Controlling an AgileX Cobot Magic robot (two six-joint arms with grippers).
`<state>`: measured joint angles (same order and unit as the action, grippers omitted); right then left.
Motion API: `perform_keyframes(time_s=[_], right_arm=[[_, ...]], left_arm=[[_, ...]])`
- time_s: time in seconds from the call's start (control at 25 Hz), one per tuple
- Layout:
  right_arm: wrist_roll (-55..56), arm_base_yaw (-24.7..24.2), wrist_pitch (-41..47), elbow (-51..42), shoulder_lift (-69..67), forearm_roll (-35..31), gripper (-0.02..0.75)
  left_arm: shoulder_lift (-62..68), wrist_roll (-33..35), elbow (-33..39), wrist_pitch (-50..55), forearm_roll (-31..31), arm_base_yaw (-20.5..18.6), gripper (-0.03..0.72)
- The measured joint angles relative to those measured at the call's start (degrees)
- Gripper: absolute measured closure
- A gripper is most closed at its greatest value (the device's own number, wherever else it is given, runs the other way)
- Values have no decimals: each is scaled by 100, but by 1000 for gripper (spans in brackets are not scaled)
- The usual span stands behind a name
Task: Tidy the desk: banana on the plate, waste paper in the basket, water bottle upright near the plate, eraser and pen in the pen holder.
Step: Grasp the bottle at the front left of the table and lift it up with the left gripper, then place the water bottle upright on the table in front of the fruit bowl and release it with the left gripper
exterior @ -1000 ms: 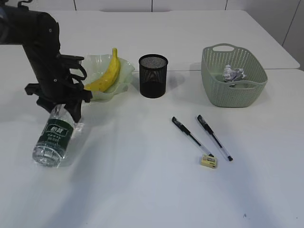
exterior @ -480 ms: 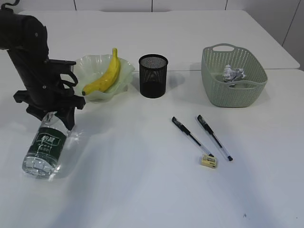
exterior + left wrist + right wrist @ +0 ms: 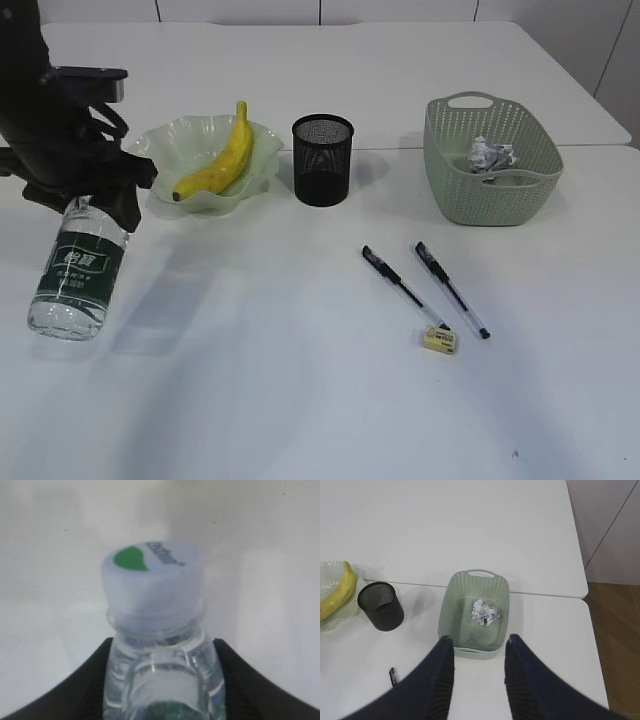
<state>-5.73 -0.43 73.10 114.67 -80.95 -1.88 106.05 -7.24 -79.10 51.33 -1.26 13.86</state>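
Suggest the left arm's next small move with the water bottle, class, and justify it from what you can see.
Probably bring the water bottle back toward the plate and lower it upright onto the table. The left gripper holds it by the neck, tilted and apparently off the surface, left of the plate. The banana already lies on the plate, so bare table beside it looks the sensible spot.
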Motion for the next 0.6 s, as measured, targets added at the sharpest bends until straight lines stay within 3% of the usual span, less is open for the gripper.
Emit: perform_keyframes(time_s=[0.6], right_arm=[[0, 0, 0, 0, 0, -9, 477]], left_arm=[[-2029, -22, 2000, -2678, 276, 0, 314]])
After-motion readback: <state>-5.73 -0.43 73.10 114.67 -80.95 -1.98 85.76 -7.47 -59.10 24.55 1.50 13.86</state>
